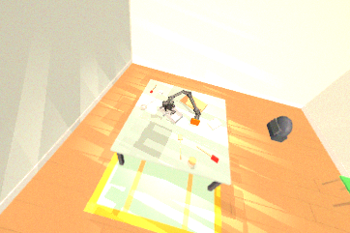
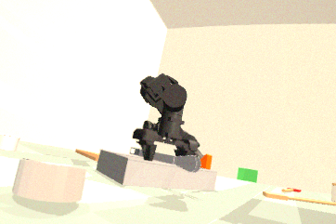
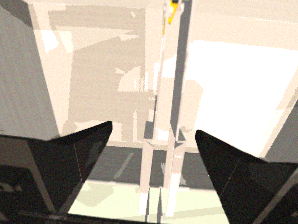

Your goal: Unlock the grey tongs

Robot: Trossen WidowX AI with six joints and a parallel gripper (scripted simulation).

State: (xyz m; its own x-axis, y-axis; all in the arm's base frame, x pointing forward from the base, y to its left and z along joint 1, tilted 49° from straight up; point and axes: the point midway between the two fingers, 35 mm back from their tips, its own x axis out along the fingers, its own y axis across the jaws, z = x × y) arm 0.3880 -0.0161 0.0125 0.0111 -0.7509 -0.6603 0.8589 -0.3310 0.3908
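Observation:
The grey tongs (image 2: 187, 163) (image 3: 181, 75) rest across the roasting tin (image 1: 176, 117) (image 2: 162, 177) (image 3: 22, 75). Their two arms lie close together, and a yellow part shows at their far end in the wrist view. My gripper (image 2: 165, 155) (image 3: 154, 129) is open, pointing down at the tin. In the wrist view the tongs run between its fingertips, with a gap on each side. In the exterior view the fingertips are at about the height of the tongs; contact cannot be told. The wooden board (image 1: 201, 105) lies behind the arm.
A pale pink round pot (image 1: 143, 107) (image 2: 48, 180) stands beside the tin. The arm's orange base (image 1: 194, 122) (image 2: 207, 162) is on the tin's other side. A red-ended utensil (image 1: 215, 159) and a yellowish cup (image 1: 191, 161) are near the table's front edge.

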